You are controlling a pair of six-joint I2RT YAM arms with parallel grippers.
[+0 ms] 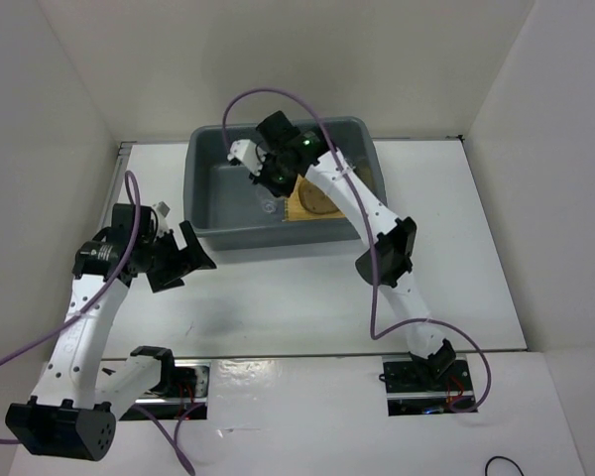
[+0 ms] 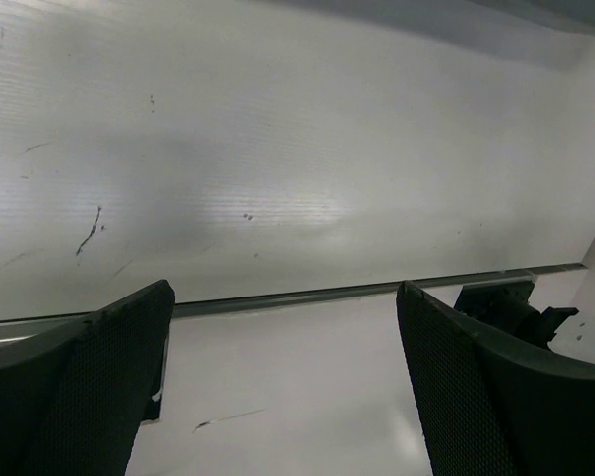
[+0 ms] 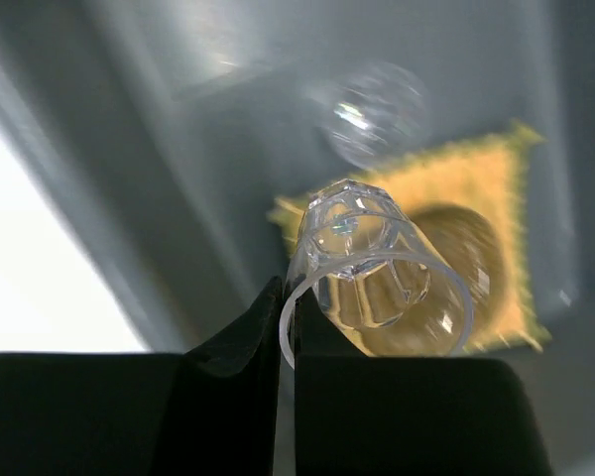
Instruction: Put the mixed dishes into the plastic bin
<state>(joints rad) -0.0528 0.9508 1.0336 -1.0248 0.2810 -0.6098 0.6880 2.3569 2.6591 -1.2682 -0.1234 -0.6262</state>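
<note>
Left gripper (image 1: 188, 263): we note it over bare worktop (image 1: 278, 297), just left of the bin (image 1: 206, 198), jaws spread wide and nothing between them. Its wrist view adds only two dark fingers (image 2: 79, 397), scuffed pale worktop and a wall (image 2: 278, 119), besides the bin's grey edge at the top right.

Bin, top view: the tan mat (image 1: 296, 206) lies on the floor at the right end with a round plate (image 1: 319, 196) on it. A faint clear round piece (image 1: 268, 206) sits left of the mat; we cannot tell whether it is a plate or a cup.

Right gripper (image 1: 268, 171): it is above the bin's middle. Only the wrist view shows the grip, with the gripper (image 3: 288, 317) clenched on the rim of a clear cup (image 3: 377, 268), held tilted above the mat (image 3: 476, 178).
</note>
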